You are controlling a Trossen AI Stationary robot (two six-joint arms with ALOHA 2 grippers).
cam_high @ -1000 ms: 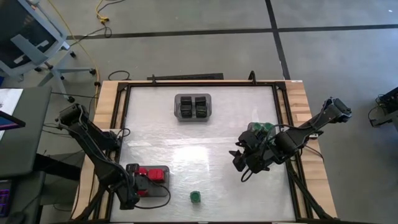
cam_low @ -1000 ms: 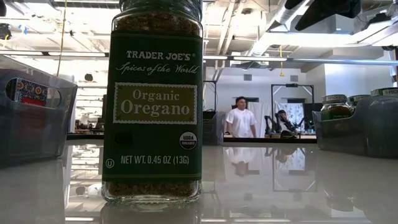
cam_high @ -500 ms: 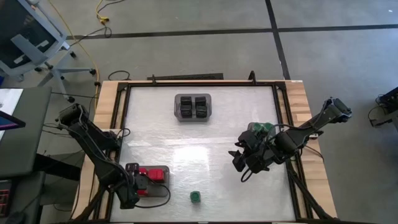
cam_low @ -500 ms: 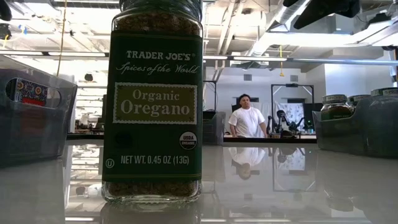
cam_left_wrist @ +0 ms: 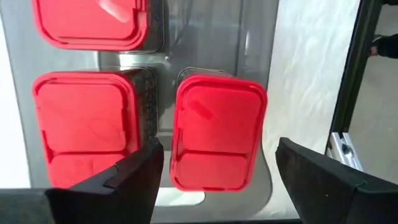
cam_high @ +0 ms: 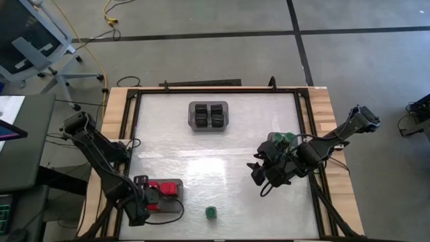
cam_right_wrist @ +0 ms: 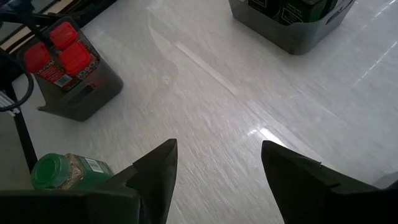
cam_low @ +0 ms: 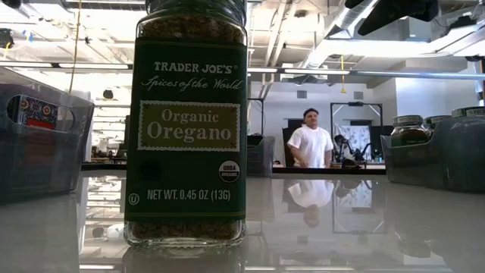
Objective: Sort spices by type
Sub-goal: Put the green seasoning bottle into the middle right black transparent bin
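On the desk (cam_high: 222, 151), the jar (cam_low: 191, 125) at 6 o'clock reads "TRADER JOE'S Spices of the World Organic Oregano, NET WT. 0.45 OZ (13G)". The right gripper (cam_right_wrist: 217, 171) hangs spread and empty at 3 o'clock. The left gripper (cam_left_wrist: 217, 171), open, hovers over red boxes (cam_left_wrist: 217, 130) in the 7 o'clock tray (cam_high: 176, 185).

1. Standing upright close up on the glossy table (cam_low: 364, 227): oregano jar (cam_low: 186, 129).
2. Sitting at either edge: grey trays (cam_low: 38, 144), the right one holding jars.
3. Standing far behind: person in white shirt (cam_low: 311, 140).
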